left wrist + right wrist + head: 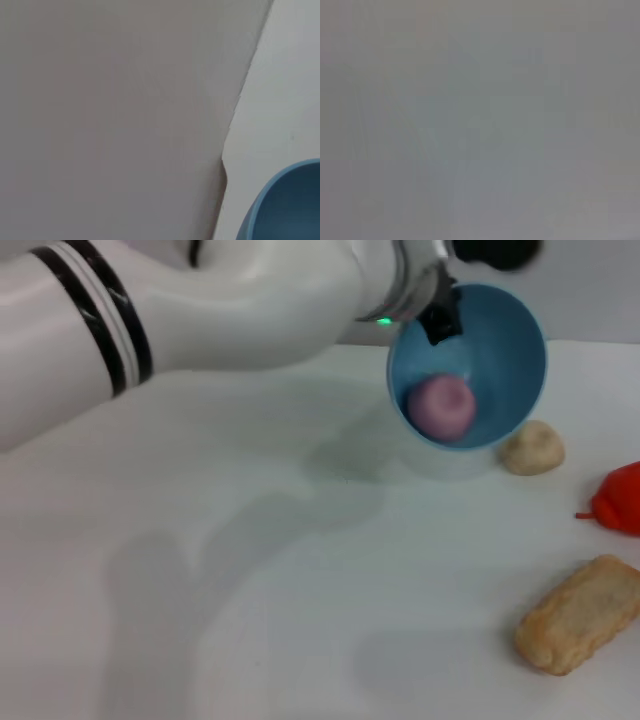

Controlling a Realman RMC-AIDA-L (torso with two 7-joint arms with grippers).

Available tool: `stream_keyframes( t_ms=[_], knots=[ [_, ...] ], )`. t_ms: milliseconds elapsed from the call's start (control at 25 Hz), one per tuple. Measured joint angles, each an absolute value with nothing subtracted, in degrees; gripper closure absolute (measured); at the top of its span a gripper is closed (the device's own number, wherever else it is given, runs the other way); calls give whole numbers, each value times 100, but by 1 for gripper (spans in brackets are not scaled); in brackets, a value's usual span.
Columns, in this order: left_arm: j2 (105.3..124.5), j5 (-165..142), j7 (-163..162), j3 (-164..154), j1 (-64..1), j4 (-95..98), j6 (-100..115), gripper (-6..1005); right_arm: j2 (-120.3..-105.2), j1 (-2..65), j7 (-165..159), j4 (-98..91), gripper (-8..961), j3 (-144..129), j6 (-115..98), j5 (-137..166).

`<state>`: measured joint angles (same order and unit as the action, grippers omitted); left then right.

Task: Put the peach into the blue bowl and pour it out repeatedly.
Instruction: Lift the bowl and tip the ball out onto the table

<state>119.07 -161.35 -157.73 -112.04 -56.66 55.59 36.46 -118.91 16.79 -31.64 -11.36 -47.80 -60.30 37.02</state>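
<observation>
The blue bowl (pixel 490 350) is lifted off the white table and tipped so its opening faces me, at the upper centre-right of the head view. The pink peach (pixel 441 405) lies inside it against the lower wall. My left gripper (pixel 440 318) is shut on the bowl's upper-left rim, with one dark finger inside the rim. A piece of the bowl's rim (pixel 280 205) also shows in the left wrist view. The right gripper is not in view; the right wrist view shows only plain grey.
A beige lumpy ball (pixel 533 449) lies just right of the bowl. A red pepper-like item (pixel 620 498) sits at the right edge. A tan bread-like block (pixel 580 614) lies at the front right. My left arm (pixel 200 310) spans the upper left.
</observation>
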Motion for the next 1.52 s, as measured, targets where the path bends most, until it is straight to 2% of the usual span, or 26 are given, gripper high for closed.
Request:
stream_keyframes(
  t_ms=[480, 920, 1520],
  knots=[
    [11909, -16554, -14117, -12426, -5646, 6182, 3052, 1001, -11895, 1687, -3158, -1022, 468, -4765, -6047, 3691],
    [11909, -16556, -12394, -12840, -4967, 6069, 1162, 1001, -11887, 1728, -3155, -1002, 468, -4726, -6053, 3647],
    [11909, -16553, -10717, -13156, -4583, 5738, -192, 1000, -11889, 1799, -3155, -954, 469, -4711, -5994, 3647]
  ],
)
